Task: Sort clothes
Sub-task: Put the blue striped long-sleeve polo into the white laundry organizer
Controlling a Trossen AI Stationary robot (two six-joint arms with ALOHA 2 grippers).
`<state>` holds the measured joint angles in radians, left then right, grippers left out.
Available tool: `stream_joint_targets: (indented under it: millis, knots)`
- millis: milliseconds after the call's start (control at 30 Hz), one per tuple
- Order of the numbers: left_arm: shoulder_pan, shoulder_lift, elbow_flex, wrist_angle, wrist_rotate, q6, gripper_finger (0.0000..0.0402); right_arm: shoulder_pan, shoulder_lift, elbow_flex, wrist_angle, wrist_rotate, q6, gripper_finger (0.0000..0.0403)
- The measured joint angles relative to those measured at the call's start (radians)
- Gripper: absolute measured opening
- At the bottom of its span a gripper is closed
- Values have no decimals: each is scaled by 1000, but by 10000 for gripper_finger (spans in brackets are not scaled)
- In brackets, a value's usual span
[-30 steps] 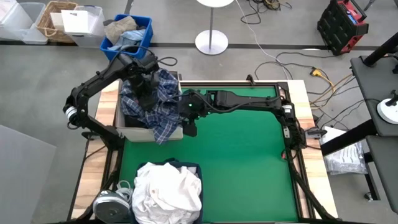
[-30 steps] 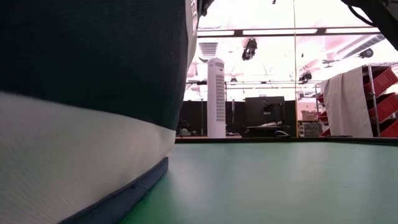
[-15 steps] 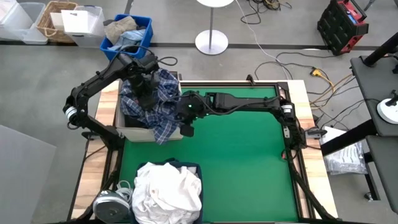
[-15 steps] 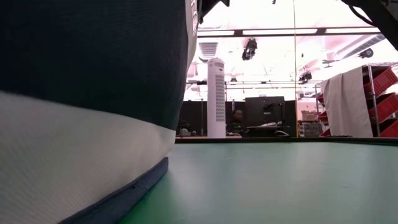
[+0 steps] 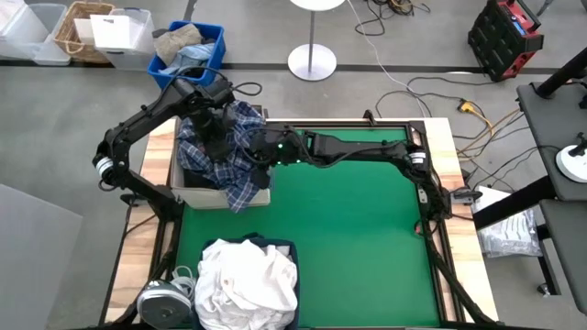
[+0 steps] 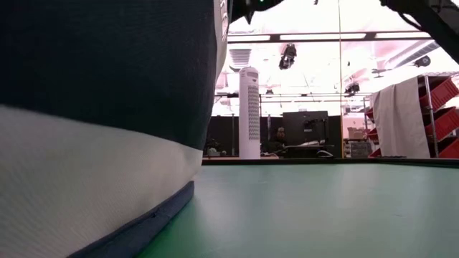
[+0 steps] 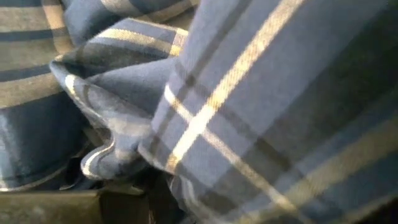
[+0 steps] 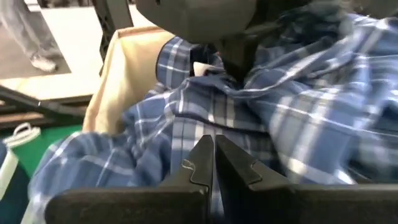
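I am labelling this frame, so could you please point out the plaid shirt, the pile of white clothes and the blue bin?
plaid shirt (image 5: 240,137): high view, on its bunched middle.
pile of white clothes (image 5: 246,280): high view, centre of the heap.
blue bin (image 5: 213,38): high view, on its right rim.

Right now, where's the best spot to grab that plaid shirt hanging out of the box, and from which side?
Probably the plaid shirt flap draped over the box wall onto the green mat: it hangs loose and clear of the left gripper. The right gripper could come from the mat side.
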<state>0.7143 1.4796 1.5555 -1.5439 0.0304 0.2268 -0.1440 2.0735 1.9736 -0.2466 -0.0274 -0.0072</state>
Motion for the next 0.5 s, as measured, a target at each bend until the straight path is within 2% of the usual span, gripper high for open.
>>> stream_joint_targets:
  millis: [133, 333, 500]
  knots:
    - [0, -3, 0, 2, 5, 0, 189, 1, 42, 7, 7, -2, 17, 9]
    - [0, -36, 0, -26, 6, -29, 192, -24, 32, 62, 23, 29, 42, 9]
    - [0, -79, 0, -25, 5, -45, 226, -49, 58, 73, 17, 34, 89, 9]
